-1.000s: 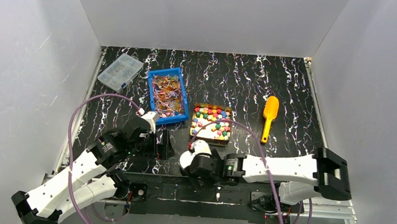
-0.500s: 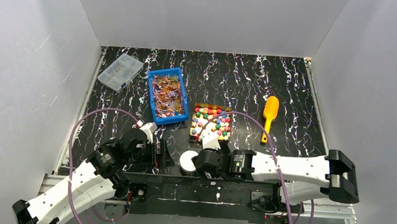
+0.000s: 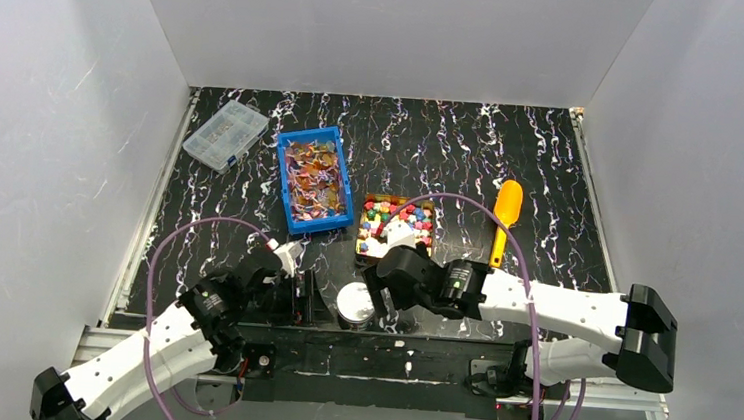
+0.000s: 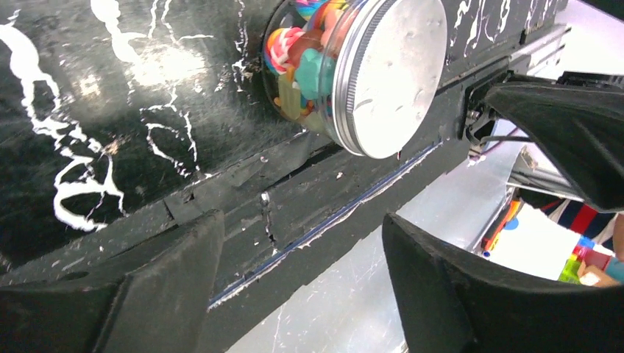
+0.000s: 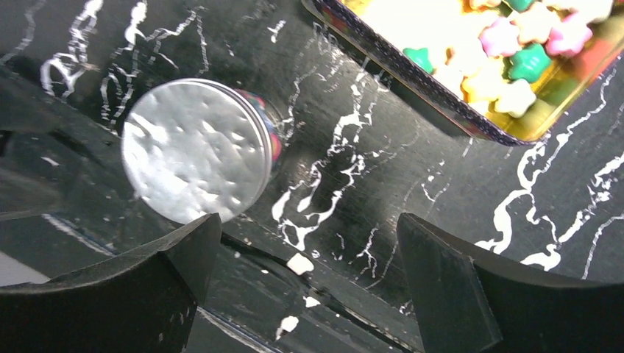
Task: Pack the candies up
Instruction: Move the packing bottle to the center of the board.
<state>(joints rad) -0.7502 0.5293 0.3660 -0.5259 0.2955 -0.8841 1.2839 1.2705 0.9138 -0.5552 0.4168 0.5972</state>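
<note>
Nearest, at the front edge of the worktop (image 3: 453, 146): clear jar (image 3: 353, 305) under a silver lid (image 5: 193, 147), packed with candies (image 4: 298, 62), standing upright, long axis vertical. Flanked by both arms, left gripper (image 4: 302, 287) just beside on one side, right gripper (image 5: 305, 287) just beside on the other; closer one unclear. Seen from either wrist, ahead of the gap and off to one side, not between the fingers (image 4: 158, 287). Both pairs spread wide, holding and touching nothing. Farther back: tin (image 5: 401, 68) of star candies (image 5: 530, 62), then blue bin (image 3: 284, 183) of wrapped candies (image 3: 313, 175).
</note>
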